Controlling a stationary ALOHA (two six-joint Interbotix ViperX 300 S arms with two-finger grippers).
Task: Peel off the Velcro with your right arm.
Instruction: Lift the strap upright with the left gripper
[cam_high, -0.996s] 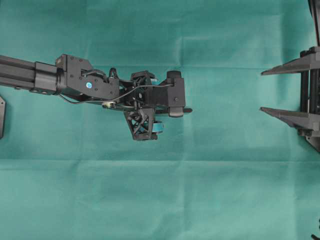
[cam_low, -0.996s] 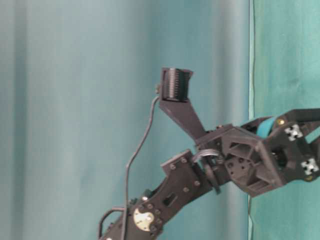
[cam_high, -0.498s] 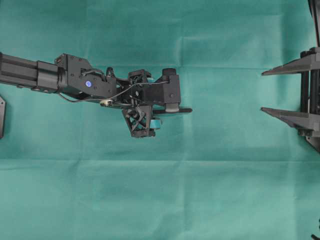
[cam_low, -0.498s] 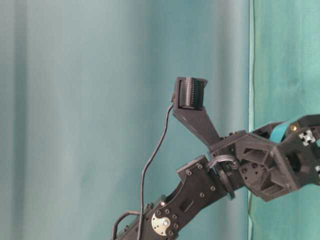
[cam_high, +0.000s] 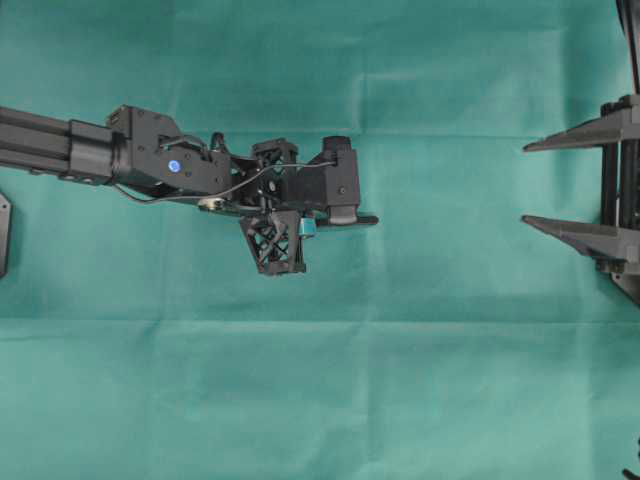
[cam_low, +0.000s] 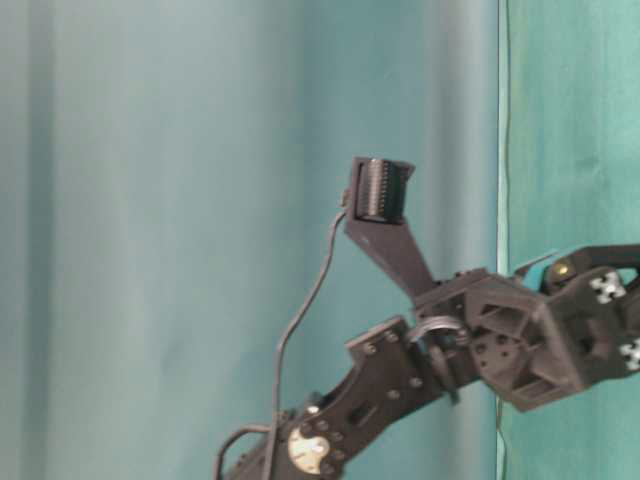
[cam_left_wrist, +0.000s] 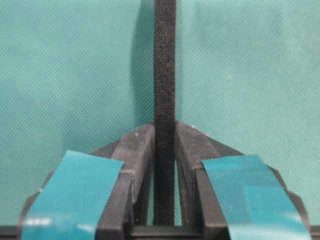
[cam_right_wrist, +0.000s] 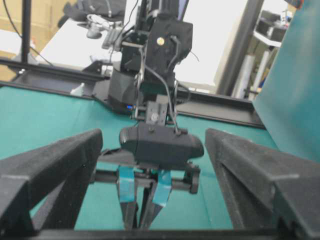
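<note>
Plainly, the Velcro (cam_left_wrist: 165, 75) is a narrow, fuzzy black strap standing edge-on over the green cloth (cam_left_wrist: 65, 65); the left gripper (cam_left_wrist: 164, 150), its fingers (cam_left_wrist: 75, 195) teal-taped, is clamped on its near end; the right gripper (cam_high: 575, 185) waits well apart, fingers spread.

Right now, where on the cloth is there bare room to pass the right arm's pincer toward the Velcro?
Bare cloth lies between the left pincer, shut on the Velcro, and the open right pincer. The cloth below both arms is bare too. It is crowded only around the left arm.
</note>
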